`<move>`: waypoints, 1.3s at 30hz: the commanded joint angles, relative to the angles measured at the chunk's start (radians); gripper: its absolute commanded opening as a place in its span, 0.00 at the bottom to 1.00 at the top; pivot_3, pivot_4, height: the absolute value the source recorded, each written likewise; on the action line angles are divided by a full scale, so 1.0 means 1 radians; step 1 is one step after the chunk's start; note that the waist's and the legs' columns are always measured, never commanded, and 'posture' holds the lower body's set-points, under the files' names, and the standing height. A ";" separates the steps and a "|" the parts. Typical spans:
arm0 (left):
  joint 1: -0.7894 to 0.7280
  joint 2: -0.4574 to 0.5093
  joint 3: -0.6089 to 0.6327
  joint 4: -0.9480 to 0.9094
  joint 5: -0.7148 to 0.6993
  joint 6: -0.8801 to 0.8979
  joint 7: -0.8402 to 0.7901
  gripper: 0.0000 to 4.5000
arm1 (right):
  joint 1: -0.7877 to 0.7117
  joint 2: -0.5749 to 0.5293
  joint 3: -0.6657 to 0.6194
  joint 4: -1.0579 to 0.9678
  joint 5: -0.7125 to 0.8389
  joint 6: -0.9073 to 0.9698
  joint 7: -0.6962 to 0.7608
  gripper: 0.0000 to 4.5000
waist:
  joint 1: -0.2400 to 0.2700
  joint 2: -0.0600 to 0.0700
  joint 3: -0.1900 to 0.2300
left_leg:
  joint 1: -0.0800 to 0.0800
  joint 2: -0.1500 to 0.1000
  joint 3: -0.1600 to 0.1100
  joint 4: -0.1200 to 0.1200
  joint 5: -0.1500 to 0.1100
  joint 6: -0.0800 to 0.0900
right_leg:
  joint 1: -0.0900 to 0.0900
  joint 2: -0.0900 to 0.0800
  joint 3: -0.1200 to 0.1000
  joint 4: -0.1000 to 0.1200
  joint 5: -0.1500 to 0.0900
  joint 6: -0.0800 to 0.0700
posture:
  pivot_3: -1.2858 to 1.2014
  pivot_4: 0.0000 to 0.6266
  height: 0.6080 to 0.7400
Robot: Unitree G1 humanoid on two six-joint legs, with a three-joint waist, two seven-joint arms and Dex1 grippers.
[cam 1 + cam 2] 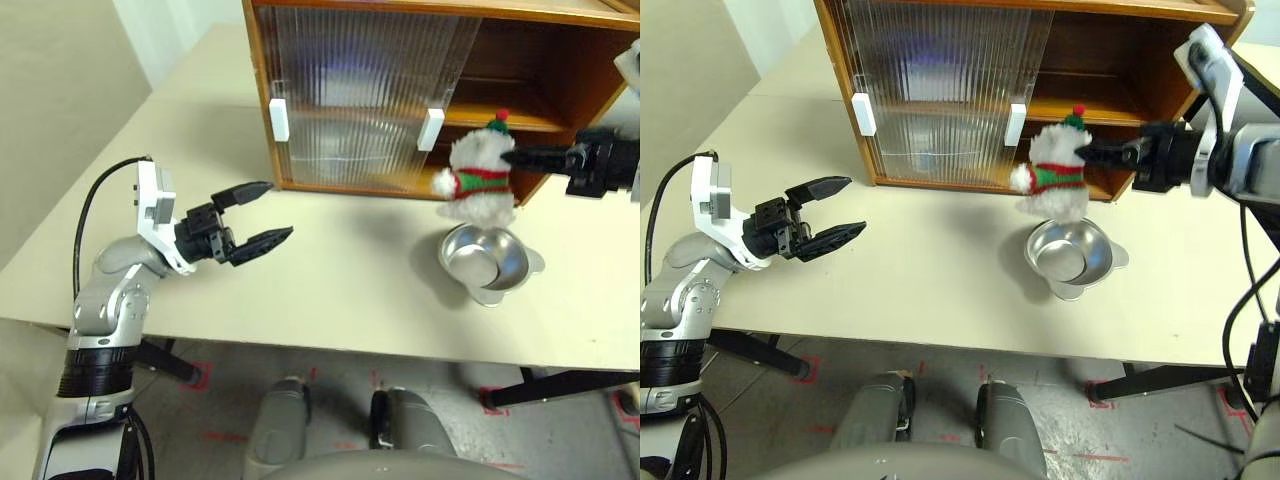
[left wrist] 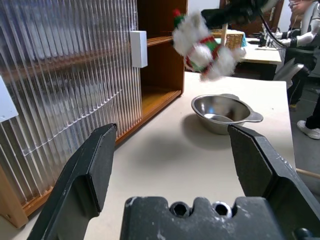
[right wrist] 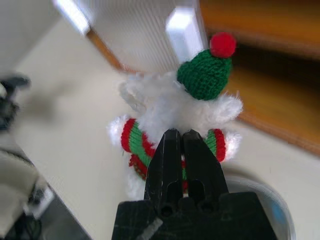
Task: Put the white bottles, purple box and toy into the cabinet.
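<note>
The toy [image 1: 480,180], a white plush snowman with a green hat and a red-green scarf, hangs in the air just above its shiny metal bowl [image 1: 487,262]. My right gripper [image 1: 1092,153] is shut on the snowman's back, and from the right wrist the fingers [image 3: 176,150] press together in its fur. The cabinet [image 1: 420,60] stands behind, its right side open with bare wooden shelves. My left gripper [image 1: 270,213] hovers open over the table at the left, holding nothing. The white bottles and the purple box are out of view.
Ribbed sliding doors [image 1: 360,100] with white block handles [image 1: 279,118] cover the cabinet's left part. The cream table [image 1: 330,290] stretches between my two arms. In the left wrist view a person [image 2: 312,75] stands beyond the table.
</note>
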 commanded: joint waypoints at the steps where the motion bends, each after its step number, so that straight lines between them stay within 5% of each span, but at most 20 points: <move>1: -0.005 -0.001 -0.003 0.013 0.004 -0.008 -0.002 1.00 | -0.062 0.003 0.015 0.085 -0.051 -0.096 -0.004 0.01 | 0.000 0.000 0.000 | 0.000 0.000 0.000 0.000 0.000 0.000 | 0.000 0.000 0.000 0.000 0.000 0.000 | 0.58 0.06 1.00; 7: 0.007 0.003 0.005 0.006 0.003 -0.010 0.005 1.00 | -0.128 0.021 0.130 0.235 -0.223 -0.374 0.019 0.01 | 0.000 0.000 0.000 | -0.002 0.000 0.002 0.000 0.000 0.000 | -0.001 0.000 -0.001 0.000 0.000 -0.001 | 0.59 0.06 1.00; 21: 0.035 0.014 0.020 -0.038 -0.006 0.005 0.025 1.00 | -0.323 0.180 0.134 0.664 -0.463 -0.906 -0.051 0.01 | 0.001 0.002 0.001 | -0.008 0.000 0.001 0.002 0.002 0.004 | -0.004 0.001 -0.003 0.001 0.006 0.005 | 0.60 0.07 1.00; 35: 0.053 0.015 0.026 -0.060 -0.007 0.019 0.033 1.00 | -0.381 0.207 0.154 0.838 -0.577 -1.057 -0.040 0.01 | 0.001 0.005 0.002 | -0.007 0.000 0.001 0.001 0.003 0.004 | -0.004 0.001 -0.004 0.003 0.007 0.003 | 0.61 0.07 1.00; 39: 0.052 0.016 0.027 -0.060 -0.006 0.020 0.035 1.00 | -0.395 0.204 0.151 0.846 -0.598 -1.070 -0.051 0.25 | 0.001 0.005 0.002 | -0.007 0.000 0.001 0.002 0.003 0.004 | -0.004 0.001 -0.004 0.003 0.008 0.003 | 0.61 0.06 1.00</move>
